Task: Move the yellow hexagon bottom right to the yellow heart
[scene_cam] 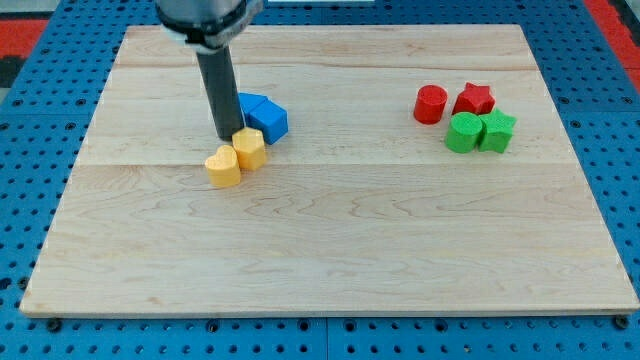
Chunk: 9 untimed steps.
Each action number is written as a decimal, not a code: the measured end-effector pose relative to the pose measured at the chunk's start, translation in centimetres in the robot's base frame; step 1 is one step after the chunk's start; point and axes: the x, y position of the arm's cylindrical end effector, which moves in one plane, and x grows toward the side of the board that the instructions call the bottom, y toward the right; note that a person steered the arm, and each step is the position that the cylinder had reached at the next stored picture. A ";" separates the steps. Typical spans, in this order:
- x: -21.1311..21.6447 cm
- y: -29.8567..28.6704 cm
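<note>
The yellow hexagon [250, 148] sits left of the board's centre, touching the yellow heart [223, 166], which lies just below and to its left. My tip [226, 138] is right behind both, at the hexagon's upper left edge and above the heart. The rod rises straight up from there to the arm at the view's top.
Two blue blocks [262, 116] sit just above and right of the hexagon, partly hidden by the rod. At the view's right stand a red cylinder [431, 104], a red star [474, 100], a green cylinder [463, 132] and a green star [497, 131]. The wooden board [330, 250] lies on a blue pegboard.
</note>
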 end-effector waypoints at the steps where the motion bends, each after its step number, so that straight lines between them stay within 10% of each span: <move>1: 4.8 -0.2; 3: 0.4 -4.0; 9: 8.0 4.5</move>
